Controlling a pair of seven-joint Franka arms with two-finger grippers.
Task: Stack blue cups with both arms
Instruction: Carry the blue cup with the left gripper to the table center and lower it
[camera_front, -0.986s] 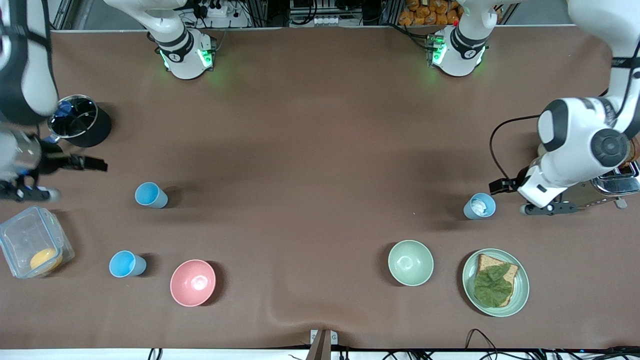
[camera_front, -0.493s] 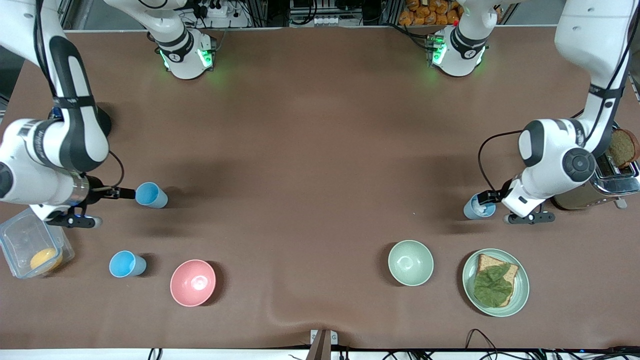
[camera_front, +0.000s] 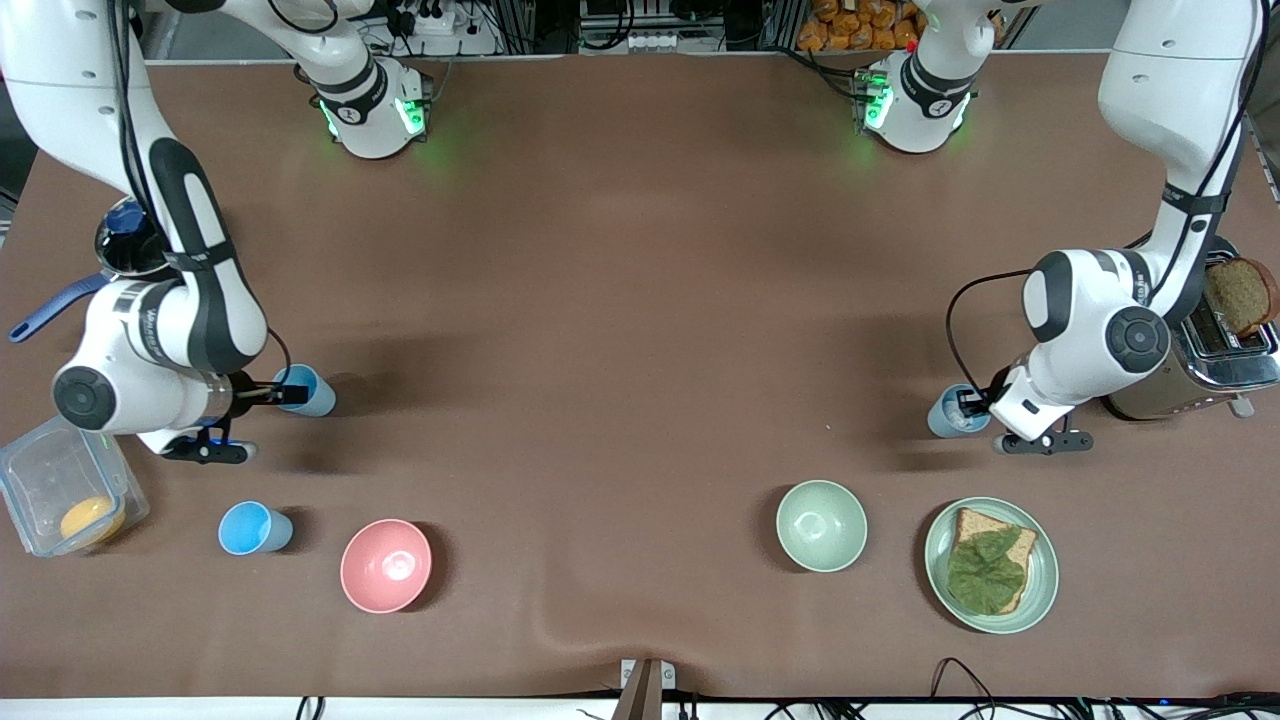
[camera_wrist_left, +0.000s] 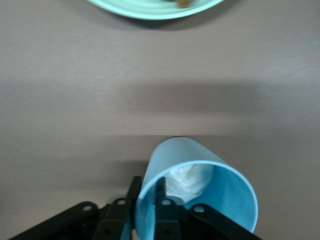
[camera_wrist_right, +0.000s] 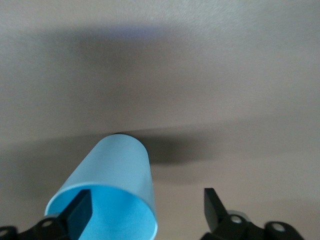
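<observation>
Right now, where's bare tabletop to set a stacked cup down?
The wide brown middle, between the pink bowl and pale green bowl and up to the arm bases, is bare. Both table ends are crowded: clear plastic container and small light-blue cups at one, toaster and sandwich plate at the other.

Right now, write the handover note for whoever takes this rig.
Left gripper: at the blue cup with the white wad, one finger inside its rim, one outside; grip not confirmed.
Right gripper: open, straddling the rim of an empty blue cup, one finger inside, not yet closed.
Third blue cup stands untouched beside the pink bowl, nearer the front camera.
Done: both arms are at their cups.
Left: close, lift, stack all three cups.
</observation>
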